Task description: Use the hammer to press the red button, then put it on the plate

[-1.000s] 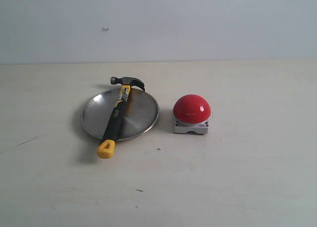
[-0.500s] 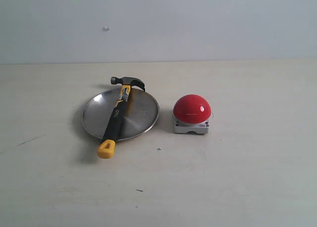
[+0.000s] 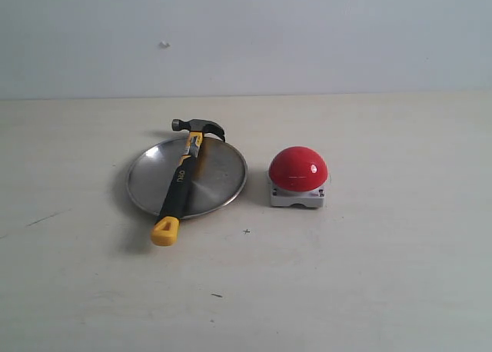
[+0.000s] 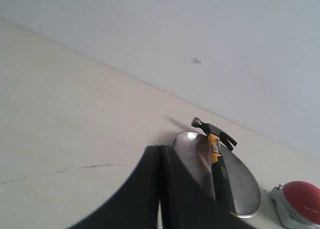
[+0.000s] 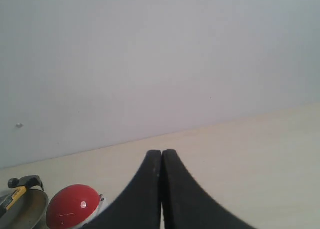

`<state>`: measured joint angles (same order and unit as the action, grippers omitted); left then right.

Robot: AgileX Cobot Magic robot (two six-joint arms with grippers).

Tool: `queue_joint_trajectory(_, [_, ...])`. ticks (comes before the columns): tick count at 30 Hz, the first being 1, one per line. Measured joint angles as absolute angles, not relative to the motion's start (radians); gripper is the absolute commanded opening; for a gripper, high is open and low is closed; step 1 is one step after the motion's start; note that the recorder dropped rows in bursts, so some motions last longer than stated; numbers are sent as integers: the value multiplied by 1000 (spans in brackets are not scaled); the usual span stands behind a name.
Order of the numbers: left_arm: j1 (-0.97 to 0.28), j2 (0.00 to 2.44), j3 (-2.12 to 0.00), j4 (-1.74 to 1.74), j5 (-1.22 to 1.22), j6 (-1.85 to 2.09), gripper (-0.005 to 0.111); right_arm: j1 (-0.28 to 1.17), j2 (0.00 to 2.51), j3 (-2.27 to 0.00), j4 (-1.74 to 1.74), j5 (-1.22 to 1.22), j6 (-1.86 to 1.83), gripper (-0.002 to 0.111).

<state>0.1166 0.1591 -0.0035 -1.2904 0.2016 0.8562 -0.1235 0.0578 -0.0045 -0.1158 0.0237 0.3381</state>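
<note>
The hammer (image 3: 182,180) lies across the silver plate (image 3: 217,177), its dark head (image 3: 198,127) past the far rim and its yellow end (image 3: 164,231) hanging over the near rim. To the plate's right stands the red button (image 3: 297,168) on its grey base. No gripper shows in the exterior view. In the left wrist view my left gripper (image 4: 160,148) is shut on nothing, well short of the hammer (image 4: 219,164) and plate (image 4: 245,184). My right gripper (image 5: 162,152) is likewise shut and empty, with the red button (image 5: 72,205) off to one side.
The pale tabletop (image 3: 369,275) spreads wide on all sides of the plate and button, with a few small dark marks (image 3: 246,231) near the front. A plain light wall (image 3: 307,37) closes the back.
</note>
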Motion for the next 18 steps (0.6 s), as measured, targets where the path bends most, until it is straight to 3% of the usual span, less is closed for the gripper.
queue_joint_trajectory(18, [117, 159, -4, -1290, 202, 856, 0, -124, 30, -4, -84, 55, 328, 0])
